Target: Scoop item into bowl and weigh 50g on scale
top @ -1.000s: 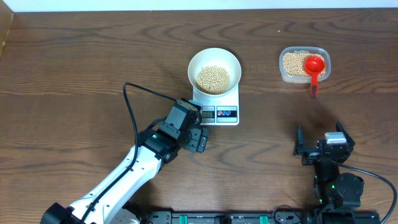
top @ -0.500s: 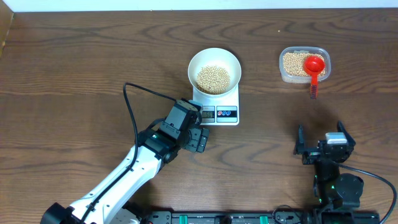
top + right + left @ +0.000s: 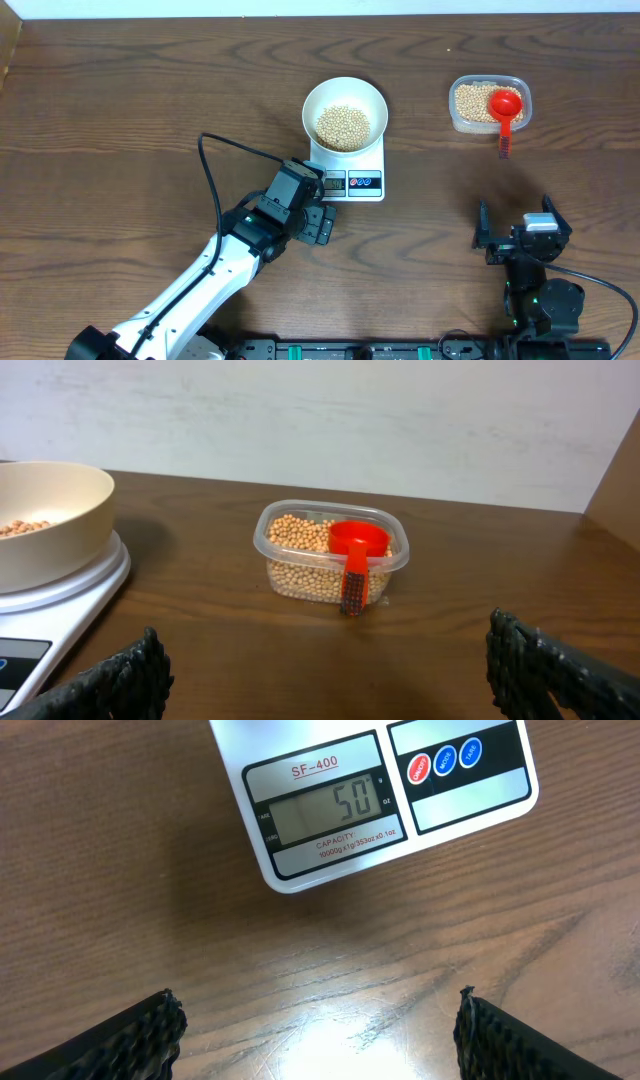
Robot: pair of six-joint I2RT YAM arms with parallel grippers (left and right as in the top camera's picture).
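Beans (image 3: 343, 124) heaped in white bowl (image 3: 312, 100); bowl sits on rear of scale (image 3: 460, 805). Scale display faces left claw (image 3: 320, 1025), which hovers just in front of it, jaws wide, gripping nothing. Left arm far nearer. Readout looks like 50; unit marks too small to tell. Target likely met. Clear tub (image 3: 285, 580), part full of same, well right. Red scoop (image 3: 355, 545) lies in it, handle over near rim toward right claw (image 3: 330, 670), wide open, empty, high over worktop (image 3: 120, 120).
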